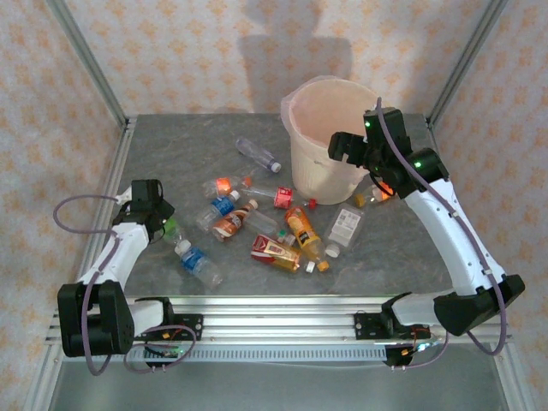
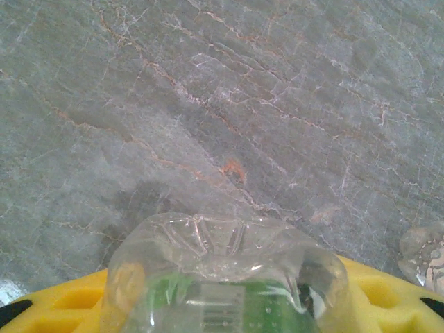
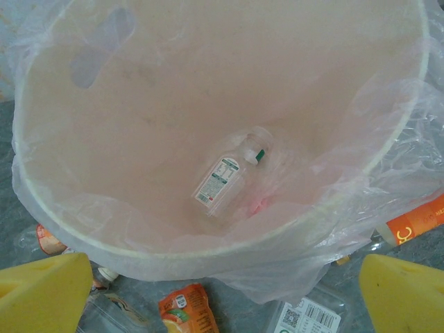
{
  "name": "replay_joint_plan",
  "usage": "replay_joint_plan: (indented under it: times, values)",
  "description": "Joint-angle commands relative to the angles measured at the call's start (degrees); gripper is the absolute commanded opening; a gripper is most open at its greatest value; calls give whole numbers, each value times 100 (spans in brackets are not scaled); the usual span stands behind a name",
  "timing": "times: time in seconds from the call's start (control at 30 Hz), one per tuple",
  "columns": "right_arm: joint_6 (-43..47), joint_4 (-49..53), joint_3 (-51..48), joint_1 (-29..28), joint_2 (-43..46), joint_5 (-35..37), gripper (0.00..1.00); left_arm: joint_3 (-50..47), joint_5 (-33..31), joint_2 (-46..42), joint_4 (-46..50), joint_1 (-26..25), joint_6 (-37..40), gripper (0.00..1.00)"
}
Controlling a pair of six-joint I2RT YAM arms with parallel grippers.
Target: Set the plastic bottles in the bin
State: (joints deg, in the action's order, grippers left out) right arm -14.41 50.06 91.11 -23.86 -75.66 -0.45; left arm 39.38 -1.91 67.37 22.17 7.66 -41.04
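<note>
My left gripper (image 1: 163, 221) is low at the table's left side, shut on a clear bottle with a green label (image 2: 229, 270). The bottle's base sticks out between the yellow fingers (image 2: 388, 295), just above the grey table. The right gripper (image 1: 347, 147) hangs open over the near rim of the bin (image 1: 317, 171), with nothing between its yellow fingertips (image 3: 45, 291). In the right wrist view one clear bottle with a white label (image 3: 225, 177) lies on the bag at the bottom of the bin (image 3: 173, 246). Several plastic bottles (image 1: 274, 227) lie scattered in front of the bin.
A blue-labelled bottle (image 1: 197, 261) lies just right of the left arm. A clear one (image 1: 257, 154) lies left of the bin. A flattened clear bottle (image 1: 347, 224) and an orange one (image 1: 304, 229) lie under the right arm. Metal frame posts (image 1: 120, 171) edge the table.
</note>
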Motion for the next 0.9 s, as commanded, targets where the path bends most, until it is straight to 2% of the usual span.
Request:
replay_joint_plan:
  times: [0.0,0.4,0.87]
  values:
    - [-43,-82,-28,-40,177,37,99,-107,-46,-239,261,64,-128,47]
    - [-28,-75,-43,-41,182,18,99,-222,134,-298,130,63,-229,48]
    - [123,-41,-23,-40,61,18,99,354,419,-94,68,58,-151,48]
